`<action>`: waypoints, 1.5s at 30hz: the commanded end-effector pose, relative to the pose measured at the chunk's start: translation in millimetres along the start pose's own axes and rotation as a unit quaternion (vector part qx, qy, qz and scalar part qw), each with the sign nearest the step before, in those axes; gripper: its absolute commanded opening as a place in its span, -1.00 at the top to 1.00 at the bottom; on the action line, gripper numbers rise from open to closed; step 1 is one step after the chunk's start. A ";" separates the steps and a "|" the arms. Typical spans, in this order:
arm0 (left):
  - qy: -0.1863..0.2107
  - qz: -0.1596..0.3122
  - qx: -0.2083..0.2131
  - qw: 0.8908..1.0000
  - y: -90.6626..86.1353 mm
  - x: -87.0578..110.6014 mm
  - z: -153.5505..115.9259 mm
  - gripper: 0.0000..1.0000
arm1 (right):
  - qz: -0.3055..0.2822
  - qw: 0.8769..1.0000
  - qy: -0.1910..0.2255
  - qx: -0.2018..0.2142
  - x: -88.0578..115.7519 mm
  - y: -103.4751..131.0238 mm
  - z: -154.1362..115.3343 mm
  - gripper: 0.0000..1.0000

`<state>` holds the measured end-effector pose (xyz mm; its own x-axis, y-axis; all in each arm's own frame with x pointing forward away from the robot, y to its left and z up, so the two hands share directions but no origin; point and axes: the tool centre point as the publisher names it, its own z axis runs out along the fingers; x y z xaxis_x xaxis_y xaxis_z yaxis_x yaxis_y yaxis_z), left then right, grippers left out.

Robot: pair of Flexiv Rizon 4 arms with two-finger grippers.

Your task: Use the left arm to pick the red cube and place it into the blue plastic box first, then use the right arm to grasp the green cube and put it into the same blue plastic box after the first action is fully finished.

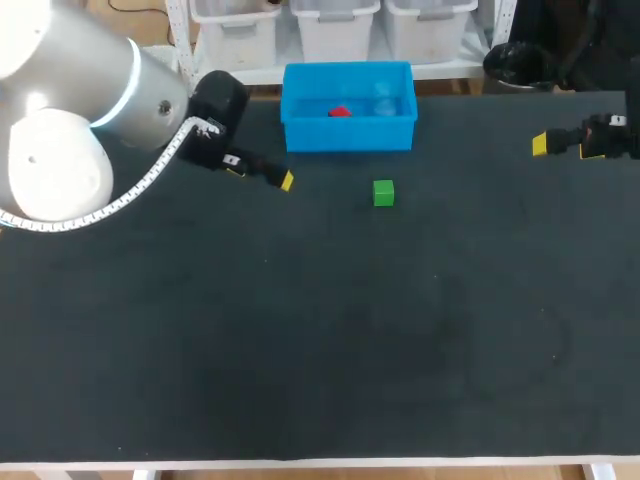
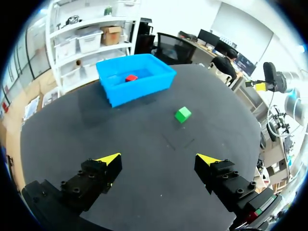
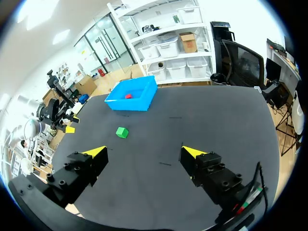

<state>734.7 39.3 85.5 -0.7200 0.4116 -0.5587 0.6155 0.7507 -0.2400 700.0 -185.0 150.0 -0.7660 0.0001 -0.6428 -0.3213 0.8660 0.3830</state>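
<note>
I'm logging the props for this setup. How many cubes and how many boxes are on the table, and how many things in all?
Boxes: 1, the blue box.
Cubes: 2, the red cube inside it and the green cube outside it.
Total: 3.

table (image 1: 300,350) w/ box (image 1: 348,136), grn cube (image 1: 383,193)

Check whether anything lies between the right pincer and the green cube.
Nothing visible does. Only bare black table separates the open right pincer from the green cube; the blue box sits beyond the cube.
</note>
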 end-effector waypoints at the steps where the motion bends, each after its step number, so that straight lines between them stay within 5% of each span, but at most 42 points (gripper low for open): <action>1: -0.002 0.001 0.004 1.000 1.3 1.5 -1.5 -1.00 | 0.000 1.000 0.000 0.000 0.0 0.0 0.0 -1.00; 12: -0.002 0.001 0.004 1.000 1.3 1.5 -1.5 -1.00 | 0.000 1.000 0.000 0.000 0.0 0.0 0.0 -1.00; 28: -0.002 0.001 0.004 1.000 1.3 1.5 -1.5 -1.00 | 0.005 0.989 0.144 -0.025 -41.8 40.2 68.7 -1.00; 36: -0.002 0.001 0.004 1.000 1.3 1.5 -1.5 -1.00 | 0.017 0.971 0.235 0.030 -38.9 40.1 96.7 -1.00; 45: -0.002 0.001 0.004 1.000 1.3 1.5 -1.5 -1.00 | 0.018 0.959 0.276 0.059 -26.7 52.1 129.7 -1.00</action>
<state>734.7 39.5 86.0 -0.7210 0.4118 -0.5573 0.6153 0.7504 -0.2415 767.2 -87.1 108.1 -0.9567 -0.1834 -0.2261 -0.2514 0.9122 0.3237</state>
